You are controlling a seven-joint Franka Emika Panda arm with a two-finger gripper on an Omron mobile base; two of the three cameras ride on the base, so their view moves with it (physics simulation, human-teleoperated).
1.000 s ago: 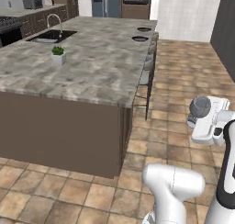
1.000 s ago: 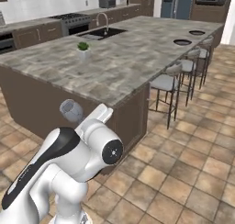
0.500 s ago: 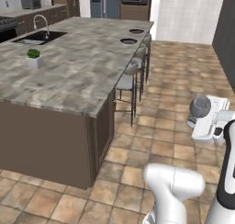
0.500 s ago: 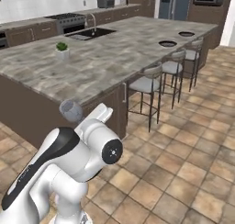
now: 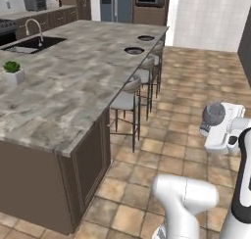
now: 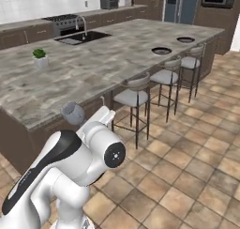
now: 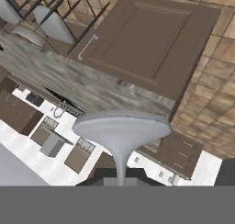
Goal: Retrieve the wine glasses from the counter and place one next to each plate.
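While I ride the base past the island, my end effector (image 5: pixel 215 130) carries a wine glass (image 5: pixel 213 114) by its stem

End effector closed on the thin stem, smoky grey bowl up beside my white wrist; foot disc (image 7: pixel 121 129) pale and smooth in the hand view. Risk: glass is slick and top-heavy, so a jolt could tip or slip it, or swing it into the stools (image 6: pixel 133 95). Two dark round plates (image 5: pixel 134 50) sit on the veined marble island (image 5: pixel 63 91), well apart from me
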